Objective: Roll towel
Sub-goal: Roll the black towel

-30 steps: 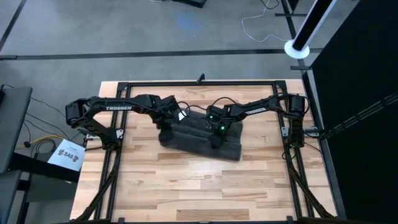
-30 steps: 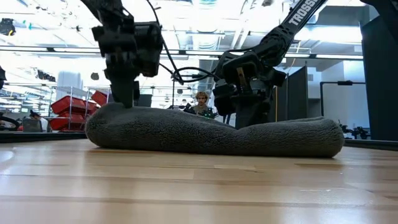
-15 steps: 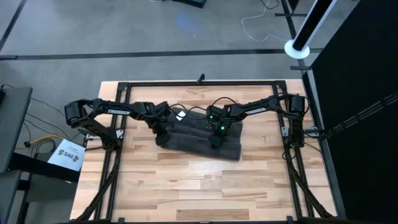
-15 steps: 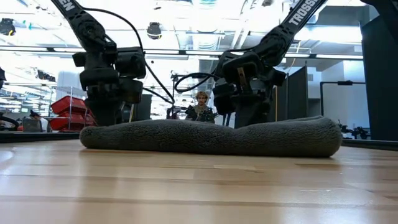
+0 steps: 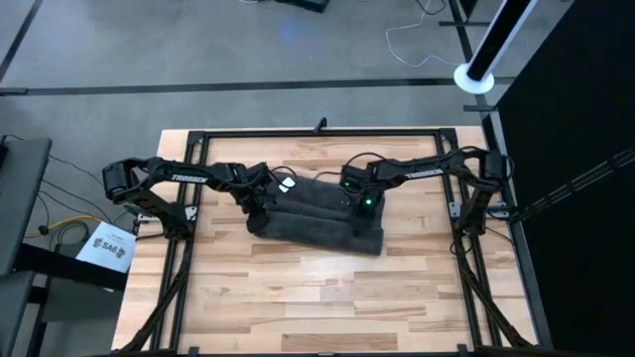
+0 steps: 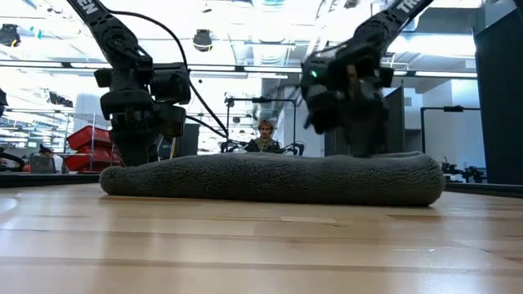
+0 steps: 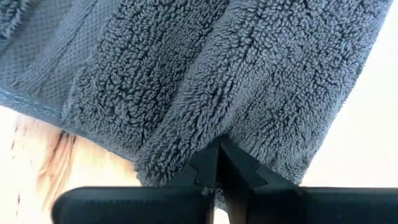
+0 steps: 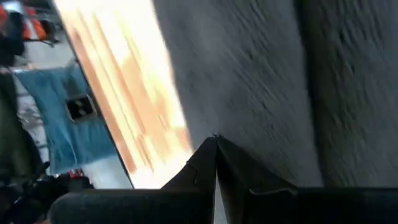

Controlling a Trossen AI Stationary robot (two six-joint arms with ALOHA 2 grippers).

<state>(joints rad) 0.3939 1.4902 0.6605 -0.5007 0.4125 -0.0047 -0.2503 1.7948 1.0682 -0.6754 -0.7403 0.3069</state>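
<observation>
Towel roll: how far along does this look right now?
Mostly done: the towel lies on the table as a long, thick, layered bundle, with folds visible in the left wrist view. In hand: the left pincer is shut and pressed against one end, and the right pincer, also shut, sits over the other end. Left: releasing it, and perhaps tightening, since the bundle looks flattened in the low view.

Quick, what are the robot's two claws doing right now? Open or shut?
Left gripper: shut, fingertips pressed together against the towel; holding nothing that I can see.
Right gripper: shut, over the towel, holding nothing visible.
</observation>
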